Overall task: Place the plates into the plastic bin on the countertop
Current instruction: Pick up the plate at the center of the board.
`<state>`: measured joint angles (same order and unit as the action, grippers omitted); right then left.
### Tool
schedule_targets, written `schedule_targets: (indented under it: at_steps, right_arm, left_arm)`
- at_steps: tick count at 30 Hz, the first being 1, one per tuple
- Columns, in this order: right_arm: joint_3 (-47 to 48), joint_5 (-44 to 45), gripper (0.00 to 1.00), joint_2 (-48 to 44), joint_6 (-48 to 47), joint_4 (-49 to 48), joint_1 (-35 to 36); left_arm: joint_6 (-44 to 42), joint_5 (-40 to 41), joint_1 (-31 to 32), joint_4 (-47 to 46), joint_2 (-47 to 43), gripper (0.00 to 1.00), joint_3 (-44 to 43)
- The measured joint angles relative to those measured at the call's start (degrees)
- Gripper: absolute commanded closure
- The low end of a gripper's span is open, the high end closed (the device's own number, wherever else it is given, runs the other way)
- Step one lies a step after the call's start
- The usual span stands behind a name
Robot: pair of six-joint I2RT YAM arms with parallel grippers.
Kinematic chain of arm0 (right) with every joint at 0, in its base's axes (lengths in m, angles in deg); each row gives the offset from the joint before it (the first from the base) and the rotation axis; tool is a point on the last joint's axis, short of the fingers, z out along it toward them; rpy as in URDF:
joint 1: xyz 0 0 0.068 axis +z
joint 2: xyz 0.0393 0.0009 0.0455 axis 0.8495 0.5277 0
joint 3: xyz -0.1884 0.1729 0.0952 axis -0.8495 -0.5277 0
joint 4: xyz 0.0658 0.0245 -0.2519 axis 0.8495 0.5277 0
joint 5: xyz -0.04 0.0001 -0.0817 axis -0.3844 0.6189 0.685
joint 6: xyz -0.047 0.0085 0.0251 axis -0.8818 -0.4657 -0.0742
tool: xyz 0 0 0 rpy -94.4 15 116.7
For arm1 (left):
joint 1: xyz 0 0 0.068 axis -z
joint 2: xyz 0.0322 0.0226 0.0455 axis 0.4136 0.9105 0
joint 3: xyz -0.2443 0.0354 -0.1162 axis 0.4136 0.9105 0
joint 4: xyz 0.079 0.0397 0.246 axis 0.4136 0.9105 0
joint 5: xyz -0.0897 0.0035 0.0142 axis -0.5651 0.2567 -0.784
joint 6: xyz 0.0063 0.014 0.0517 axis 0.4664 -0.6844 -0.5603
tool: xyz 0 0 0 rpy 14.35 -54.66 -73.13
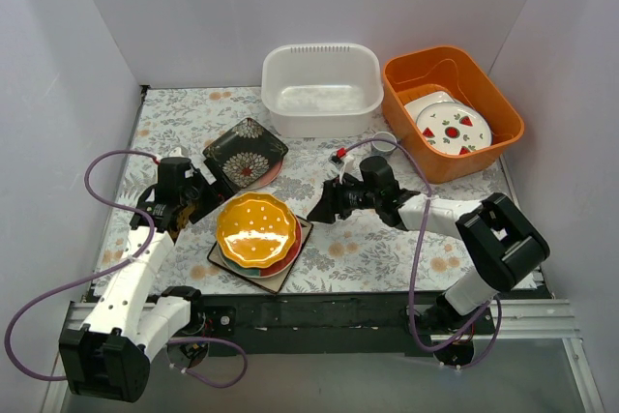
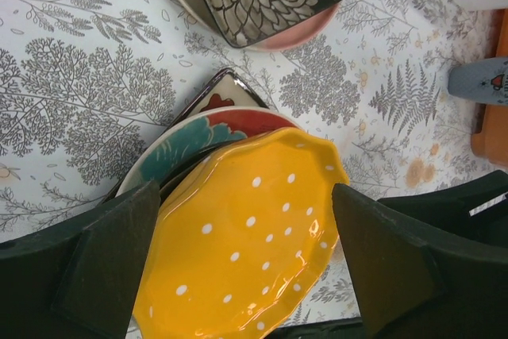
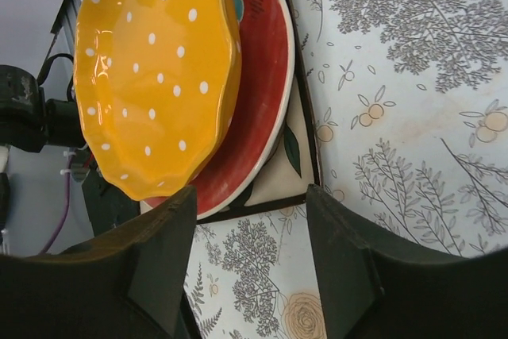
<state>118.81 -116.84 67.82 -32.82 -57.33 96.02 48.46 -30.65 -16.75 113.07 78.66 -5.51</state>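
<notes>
A yellow-orange dotted plate (image 1: 255,229) tops a stack on a red and teal plate (image 2: 190,136) and a cream floral square plate (image 3: 290,168). A black white-flowered square plate (image 1: 245,152) lies on a pink plate (image 2: 311,27) behind the stack. The white plastic bin (image 1: 321,87) stands at the back, with no plate in it. My left gripper (image 1: 198,202) is open at the stack's left edge; in the left wrist view its jaws (image 2: 242,275) straddle the yellow plate (image 2: 246,244). My right gripper (image 1: 317,208) is open at the stack's right edge, over the countertop (image 3: 250,260).
An orange tub (image 1: 450,108) with white fruit-marked plates (image 1: 450,126) stands right of the bin. White walls close off the left, back and right. A black rail (image 1: 319,316) runs along the near edge. Purple cables loop beside both arms.
</notes>
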Motion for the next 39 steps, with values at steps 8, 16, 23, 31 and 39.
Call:
schedule_targets:
  at_steps: [8, 16, 23, 31, 39]
  right_arm:
    - [2.7, -1.5, 0.47, 4.2, 3.3, -2.2, 3.0]
    - [5.6, -1.2, 0.49, 6.0, 4.8, -1.5, 5.5]
    - [9.6, 0.5, 0.53, 10.3, 5.3, 1.8, 7.6]
    - [11.1, 2.8, 0.72, 12.1, 5.5, 4.7, 8.5]
    - [11.2, 6.1, 0.93, 12.1, 5.9, 5.1, 8.6]
  left_arm:
    - [-1.0, -1.0, 0.0, 4.4, 0.2, 0.24, 0.0]
    - [-1.0, -1.0, 0.0, 7.2, 0.3, 0.25, 0.0]
    - [-1.0, -1.0, 0.0, 8.7, 0.2, 0.26, 0.0]
    - [-1.0, -1.0, 0.0, 9.4, -0.2, 0.26, 0.2]
    - [-1.4, -1.2, 0.0, 9.7, -1.0, 0.25, 0.2]
